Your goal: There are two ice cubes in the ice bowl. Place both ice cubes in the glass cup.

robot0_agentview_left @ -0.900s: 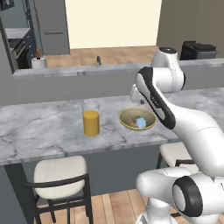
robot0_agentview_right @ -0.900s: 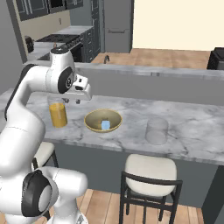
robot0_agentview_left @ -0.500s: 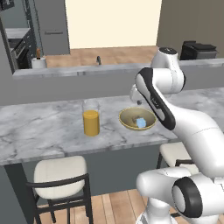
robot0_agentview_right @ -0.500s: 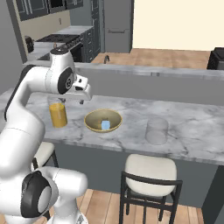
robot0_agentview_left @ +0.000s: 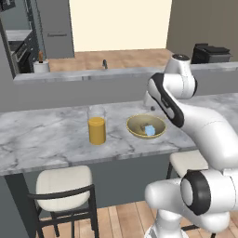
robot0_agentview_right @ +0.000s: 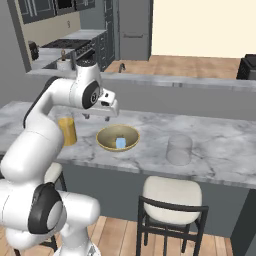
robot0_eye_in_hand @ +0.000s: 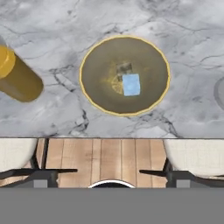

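Note:
The olive-gold ice bowl (robot0_agentview_right: pixel 107 137) (robot0_agentview_left: pixel 135 128) sits on the marble counter. Looking straight down in the hand view, the bowl (robot0_eye_in_hand: pixel 100 74) holds a pale-blue ice cube (robot0_eye_in_hand: pixel 131 84) and a fainter greyish ice cube (robot0_eye_in_hand: pixel 124 68) touching it. From the base cameras a blue ice cube (robot0_agentview_right: pixel 120 143) (robot0_agentview_left: pixel 149 130) shows inside. My gripper (robot0_agentview_right: pixel 98 118) hangs above the bowl's left rim, open and holding nothing. The clear glass cup (robot0_agentview_right: pixel 179 149) stands upright on the counter to the bowl's right, apart from it.
A tall glass of orange liquid (robot0_agentview_right: pixel 67 130) (robot0_agentview_left: pixel 96 130) (robot0_eye_in_hand: pixel 17 76) stands left of the bowl. Two stools (robot0_agentview_right: pixel 172 200) (robot0_agentview_left: pixel 62 183) are tucked at the counter's front edge. A raised grey ledge (robot0_agentview_right: pixel 200 92) runs behind the counter.
The gripper's fingers have spread apart. The arm has moved right, towards the bowl, and the bowl, cubes and glasses have not moved.

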